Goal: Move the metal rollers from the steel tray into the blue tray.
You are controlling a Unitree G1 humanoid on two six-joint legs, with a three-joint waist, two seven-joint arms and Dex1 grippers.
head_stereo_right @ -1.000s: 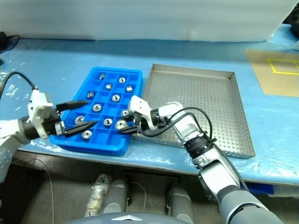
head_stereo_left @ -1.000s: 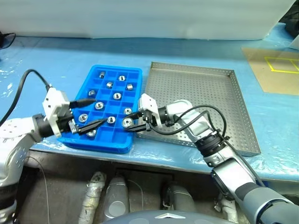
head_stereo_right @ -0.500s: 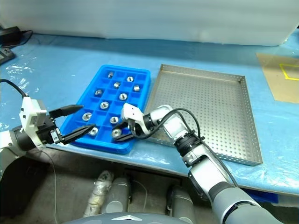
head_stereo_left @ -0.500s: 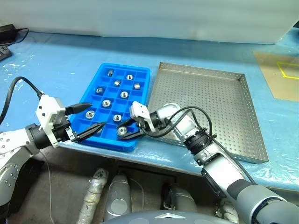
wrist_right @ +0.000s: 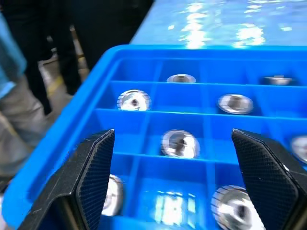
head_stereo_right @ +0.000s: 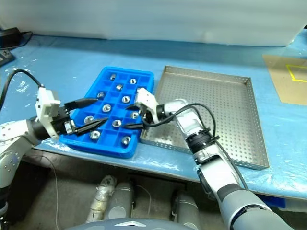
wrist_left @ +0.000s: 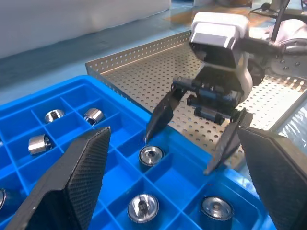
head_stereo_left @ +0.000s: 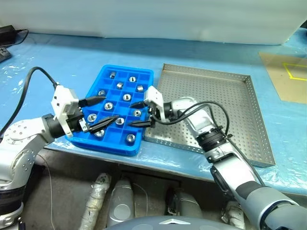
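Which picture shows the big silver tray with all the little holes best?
The left eye view shows the steel tray best: all four rims and most of its holed floor, with no rollers seen on it. The right eye view shows it the same way. The left wrist view catches one corner behind the right gripper.

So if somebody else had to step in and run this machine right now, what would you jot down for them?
Left tool: open, empty, hovering over the near left part of the blue tray.
Right tool: open, empty, over the blue tray's edge beside the steel tray.
Metal rollers: about a dozen sit one to a compartment in the blue tray, including one in the near row.
Done: the steel tray's perforated floor looks bare wherever it shows; the right arm hides a small part of it.
Left: check that hidden patch; otherwise the job looks finished, so pull both arms back.
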